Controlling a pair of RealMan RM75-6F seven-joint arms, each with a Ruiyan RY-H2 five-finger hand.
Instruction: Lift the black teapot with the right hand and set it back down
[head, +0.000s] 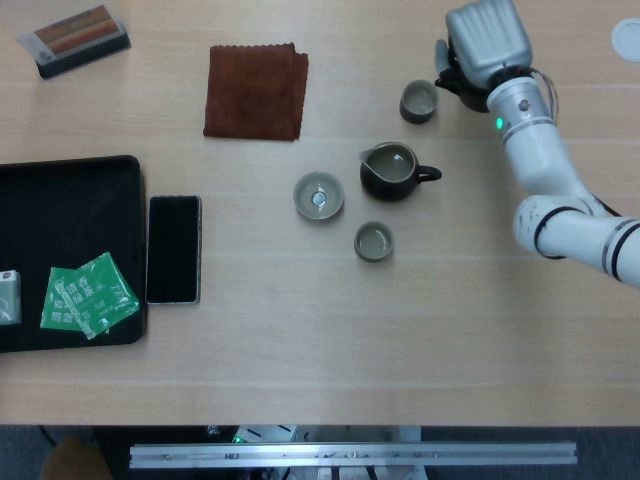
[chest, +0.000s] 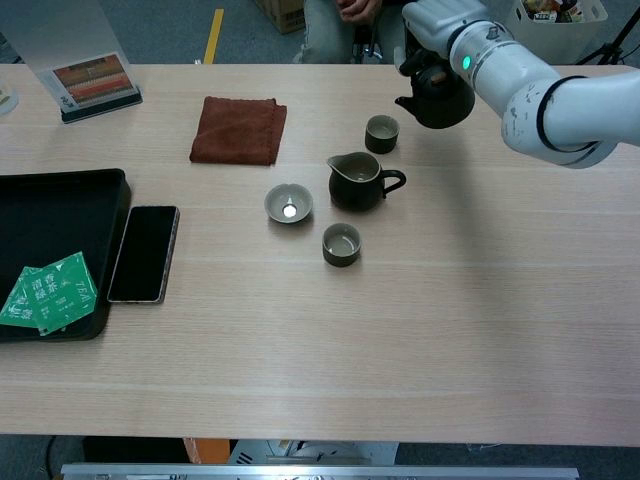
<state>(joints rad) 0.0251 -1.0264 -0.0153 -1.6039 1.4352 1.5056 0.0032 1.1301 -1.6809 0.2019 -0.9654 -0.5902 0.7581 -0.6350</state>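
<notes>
The right hand (head: 487, 40) grasps the black teapot (chest: 436, 95) from above, at the far right of the table (head: 300, 370). The teapot hangs clear of the tabletop, spout pointing left. The left hand does not appear in either view.

Just left of the spout stands a small cup (head: 419, 101), apart from the teapot. Nearer, a dark pitcher (head: 390, 171) sits with its handle to the right. A shallow cup (head: 319, 196) lies left of the pitcher, and another small cup (head: 373, 241) stands nearer than it.

Farther left, a brown cloth (head: 256, 90) lies flat. A phone (head: 174, 249) rests beside a black tray (head: 70, 200), which holds green packets (head: 85, 294). A card stand (head: 76, 36) occupies the far-left corner.
</notes>
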